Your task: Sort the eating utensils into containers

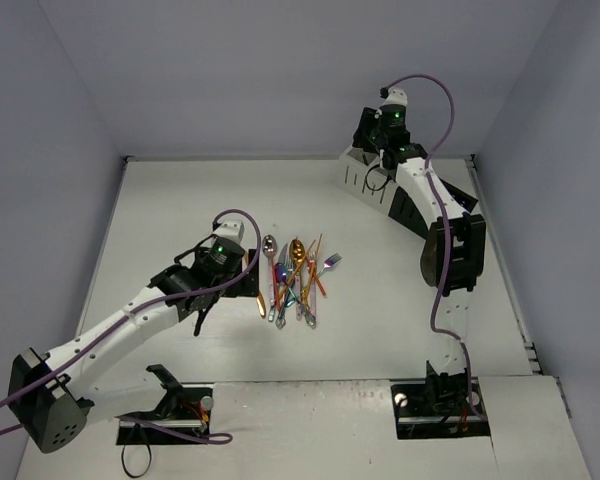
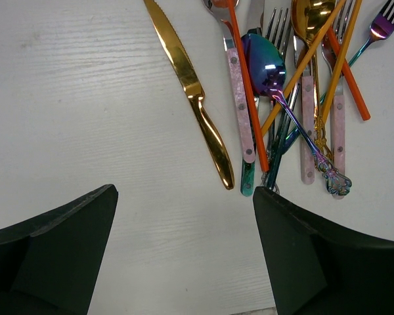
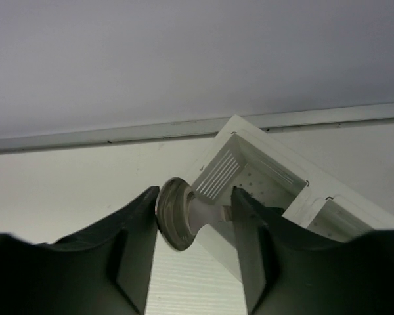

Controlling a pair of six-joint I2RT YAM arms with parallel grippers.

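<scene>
Right end effector (image 3: 196, 197) half open, spoon (image 3: 173, 213) loose between fingers, caddy (image 3: 249, 164) just ahead. Left end effector (image 2: 184, 197) wide open, empty, utensils (image 2: 269, 85) ahead.

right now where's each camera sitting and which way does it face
top external: above, behind the bases, looking down the table; left arm and right arm show.
left wrist: wrist-mounted, looks down on the utensil pile; left tool spread.
right wrist: wrist-mounted, faces the white caddy; right tool flanks a spoon.
shared: top and left wrist both show the pile.
</scene>
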